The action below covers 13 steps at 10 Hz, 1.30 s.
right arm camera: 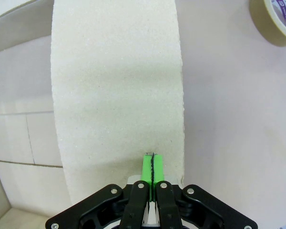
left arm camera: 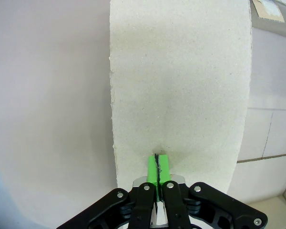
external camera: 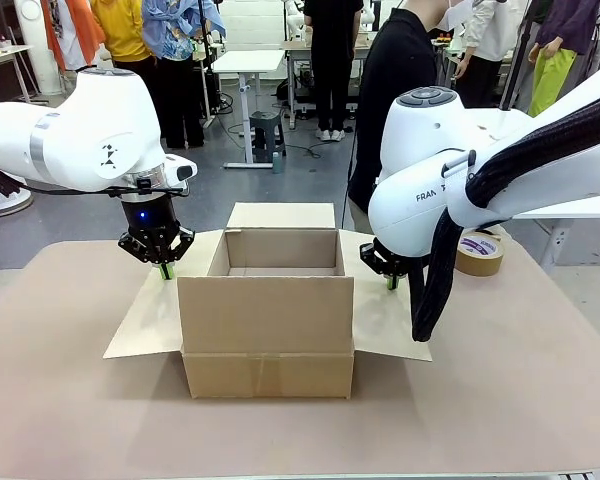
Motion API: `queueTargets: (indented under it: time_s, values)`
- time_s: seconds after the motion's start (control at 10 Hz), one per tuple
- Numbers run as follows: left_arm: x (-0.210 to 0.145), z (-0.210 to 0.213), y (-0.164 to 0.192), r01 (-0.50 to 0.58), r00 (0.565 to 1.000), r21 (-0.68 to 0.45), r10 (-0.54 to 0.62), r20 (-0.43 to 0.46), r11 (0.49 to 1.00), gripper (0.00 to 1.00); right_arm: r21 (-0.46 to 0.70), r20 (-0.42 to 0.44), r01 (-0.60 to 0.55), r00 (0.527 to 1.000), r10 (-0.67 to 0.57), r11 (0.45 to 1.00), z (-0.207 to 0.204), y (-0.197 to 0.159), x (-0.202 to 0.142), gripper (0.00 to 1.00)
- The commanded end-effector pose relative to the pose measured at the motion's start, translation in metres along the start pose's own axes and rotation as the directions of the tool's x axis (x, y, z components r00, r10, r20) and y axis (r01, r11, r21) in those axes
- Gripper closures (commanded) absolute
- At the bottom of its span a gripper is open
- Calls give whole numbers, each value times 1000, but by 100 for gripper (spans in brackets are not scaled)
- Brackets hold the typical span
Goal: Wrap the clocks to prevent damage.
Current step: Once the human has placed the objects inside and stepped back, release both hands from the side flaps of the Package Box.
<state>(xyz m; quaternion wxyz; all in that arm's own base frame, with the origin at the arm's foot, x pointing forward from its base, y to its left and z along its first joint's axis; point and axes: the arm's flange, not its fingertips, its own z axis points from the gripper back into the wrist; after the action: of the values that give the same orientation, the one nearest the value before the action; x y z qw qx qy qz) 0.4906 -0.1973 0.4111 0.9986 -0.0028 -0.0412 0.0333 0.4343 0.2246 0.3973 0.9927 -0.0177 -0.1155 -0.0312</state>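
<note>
Pads pressed together and empty, the left tool (external camera: pixel 166 270) and right tool (external camera: pixel 391 283) touch the left flap (external camera: pixel 152 318) and right flap (external camera: pixel 388 322) of the open cardboard box (external camera: pixel 267 335).

Open robotics laboratory hall: white work tables (external camera: pixel 248 62) on a grey floor (external camera: pixel 280 188), a black stool (external camera: pixel 267 126) and standing people (external camera: pixel 175 40) behind the brown-covered bench (external camera: pixel 70 400).

On my right arm (external camera: pixel 420 200) the grey letters "FRAN" stand on the white shell; the rest of the word is hidden behind the black cable hose (external camera: pixel 438 285). The tape roll (external camera: pixel 477 264) has purple print inside its core, too small and cut off to read.
</note>
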Motion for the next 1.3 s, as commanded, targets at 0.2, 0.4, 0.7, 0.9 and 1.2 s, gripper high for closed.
queueTargets:
  time_s: [0.2, 0.4, 0.7, 0.9, 1.2]
  values:
    - [0, -1, 0, -6, 1000, 1, 6, -2, 1000, 100, 0, 0, 1, 1000, -1, 1000, 0, 0, 0, 99]
    - [0, -1, 0, -6, 1000, 1, 6, -2, 1000, 100, 0, 0, 1, 1000, -1, 1000, 0, 0, 0, 99]
    - [0, -1, 0, -6, 1000, 1, 6, -2, 1000, 100, 0, 0, 1, 1000, -1, 1000, 0, 0, 0, 99]
    - [0, -1, 0, -6, 1000, 1, 6, -2, 1000, 100, 0, 0, 1, 1000, -1, 1000, 0, 0, 0, 99]
    - [0, -1, 0, -6, 1000, 1, 6, -2, 1000, 100, 0, 0, 1, 1000, -1, 1000, 0, 0, 0, 99]
